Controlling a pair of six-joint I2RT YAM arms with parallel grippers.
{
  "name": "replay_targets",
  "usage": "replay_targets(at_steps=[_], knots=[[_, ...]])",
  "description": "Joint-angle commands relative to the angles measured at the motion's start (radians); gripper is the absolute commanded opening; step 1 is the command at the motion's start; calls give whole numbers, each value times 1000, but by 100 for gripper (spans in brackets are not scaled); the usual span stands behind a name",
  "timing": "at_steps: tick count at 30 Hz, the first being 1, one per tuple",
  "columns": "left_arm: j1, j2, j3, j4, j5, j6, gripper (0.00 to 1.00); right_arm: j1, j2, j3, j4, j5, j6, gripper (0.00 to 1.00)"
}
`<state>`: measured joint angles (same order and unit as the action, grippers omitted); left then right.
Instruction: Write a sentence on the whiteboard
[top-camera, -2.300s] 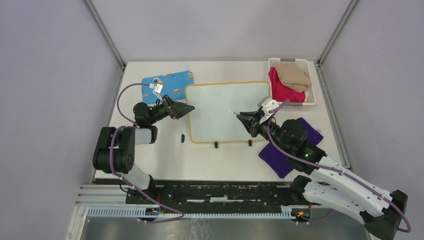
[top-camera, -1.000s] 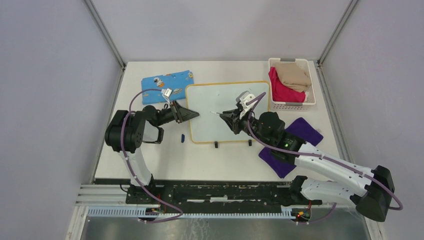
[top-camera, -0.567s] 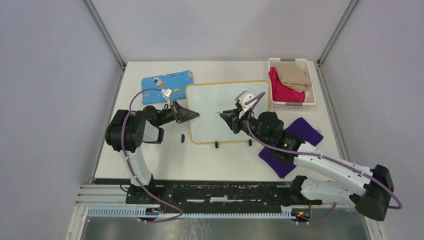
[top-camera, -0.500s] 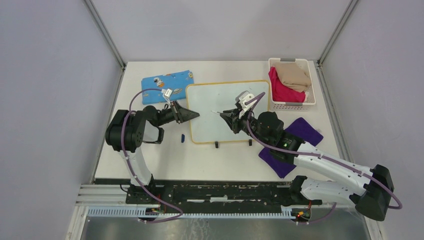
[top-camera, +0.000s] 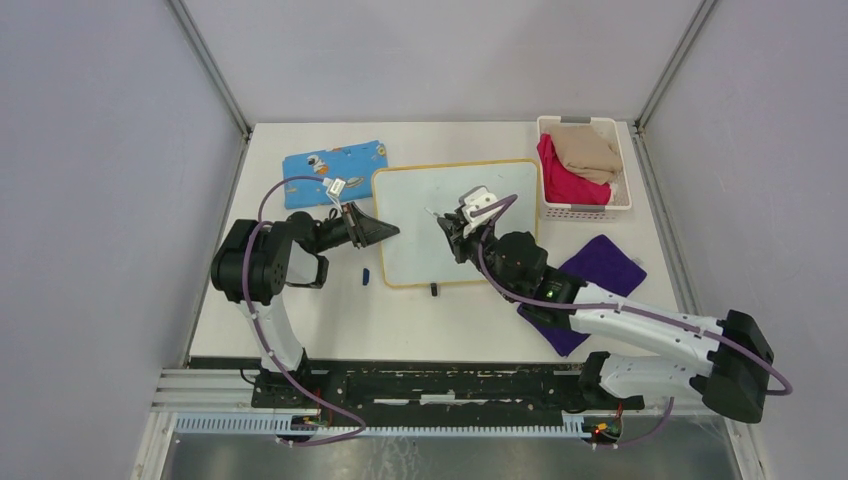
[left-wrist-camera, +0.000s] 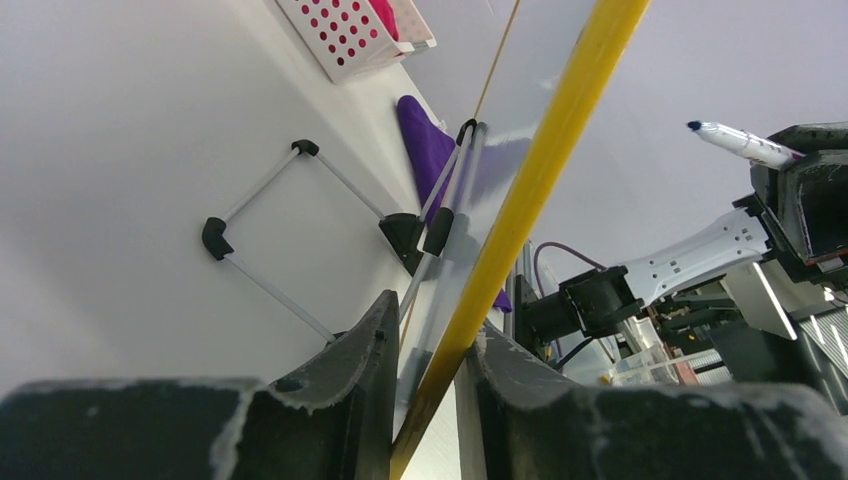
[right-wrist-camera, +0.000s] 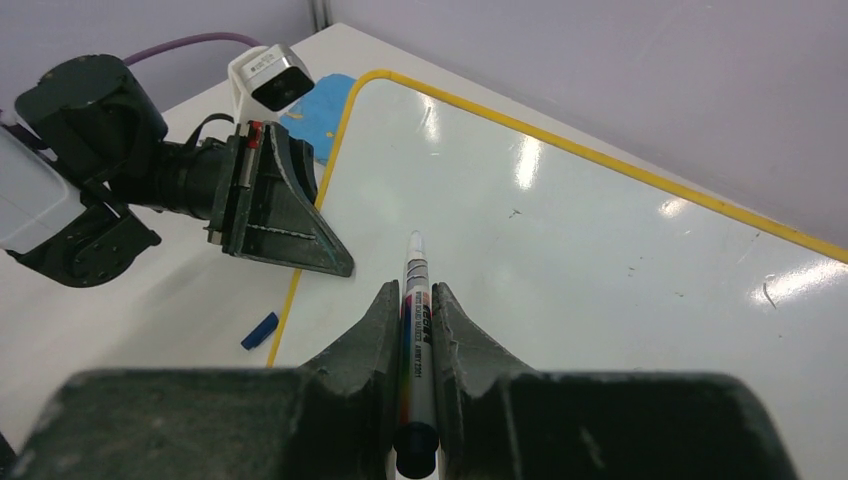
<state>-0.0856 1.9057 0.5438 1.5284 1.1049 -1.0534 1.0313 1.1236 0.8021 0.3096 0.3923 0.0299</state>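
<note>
**Board gripped at its edge, marker over its face**

The whiteboard (top-camera: 415, 255) lay in the middle of the worktop (top-camera: 300, 320). In the top view the right arm covered its lower-right part. Only one black clip (top-camera: 433, 289) showed on the lower edge; the other was hidden behind that arm.

The left fingers (top-camera: 390, 231) were pinching the yellow rim on the board's left side, one on each face. The left wrist view cut the board down to a slanted strip, with a wire stand (left-wrist-camera: 213, 237) beneath it.

The right fingers (right-wrist-camera: 413, 292) were pressed onto a marker (right-wrist-camera: 416, 262), which pointed toward the upper frame over the board's left half. Whether the tip touched the surface could not be told. The board's face showed glare patches and a few faint specks.

A blue patterned cloth (top-camera: 340, 162) lay just beyond the upper-left corner. A white basket (top-camera: 590, 211) sat beside the upper-right corner. A purple cloth (top-camera: 610, 262) at lower right was partly under the arm. A small blue cap (top-camera: 366, 275) lay near the lower-left corner, apart from the rim. Bare worktop ran below the lower edge.
</note>
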Motion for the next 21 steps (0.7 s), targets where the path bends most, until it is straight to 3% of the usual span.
replay_targets(at_steps=[1, 21], knots=[[0, 2, -19, 209, 15, 29, 2, 32, 52, 26, 117, 143, -69, 0], [1, -4, -22, 205, 16, 44, 2, 63, 250, 146, 200, 205, -95, 0]])
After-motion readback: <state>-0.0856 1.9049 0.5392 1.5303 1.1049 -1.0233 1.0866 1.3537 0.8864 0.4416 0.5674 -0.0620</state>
